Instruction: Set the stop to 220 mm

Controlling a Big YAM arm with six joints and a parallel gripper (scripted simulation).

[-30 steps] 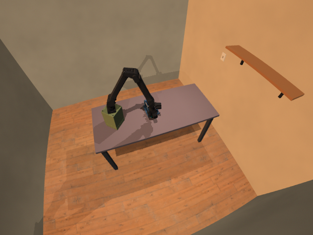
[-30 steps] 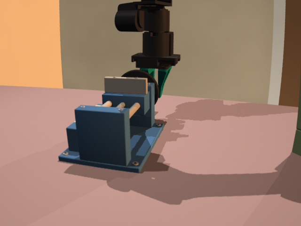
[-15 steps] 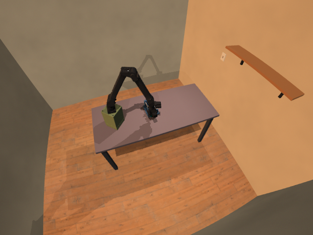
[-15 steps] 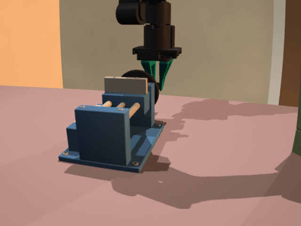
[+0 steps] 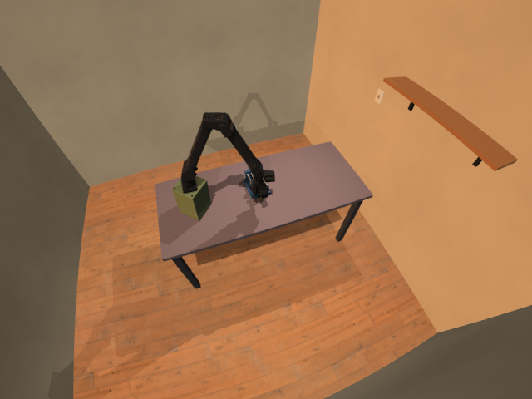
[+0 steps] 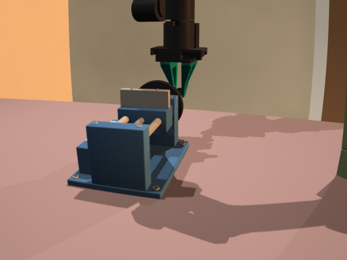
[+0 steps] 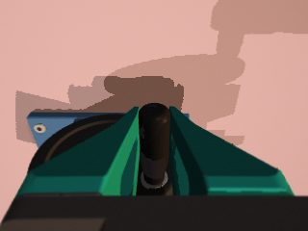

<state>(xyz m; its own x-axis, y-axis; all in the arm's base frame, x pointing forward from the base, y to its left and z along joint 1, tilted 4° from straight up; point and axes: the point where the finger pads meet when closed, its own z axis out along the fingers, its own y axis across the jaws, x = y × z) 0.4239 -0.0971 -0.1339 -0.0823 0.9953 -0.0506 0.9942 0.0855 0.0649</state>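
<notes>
A blue stop fixture (image 6: 128, 154) stands on the table, with a grey stop plate (image 6: 145, 97) riding on tan rods (image 6: 154, 125). A black handwheel (image 6: 168, 95) sits at its far end; it also shows in the wrist view (image 7: 72, 141). My gripper (image 6: 179, 90) comes straight down with its green fingers shut on the handwheel's black crank handle (image 7: 154, 144), at the wheel's upper right rim. The handle fills the gap between the fingers in the wrist view. In the wide view the gripper (image 5: 263, 190) is over the fixture (image 5: 252, 178) at mid-table.
The arm's olive base box (image 5: 192, 199) stands on the table to the left of the fixture. A wooden shelf (image 5: 450, 122) hangs on the orange wall at right. The table's far edge runs behind the fixture.
</notes>
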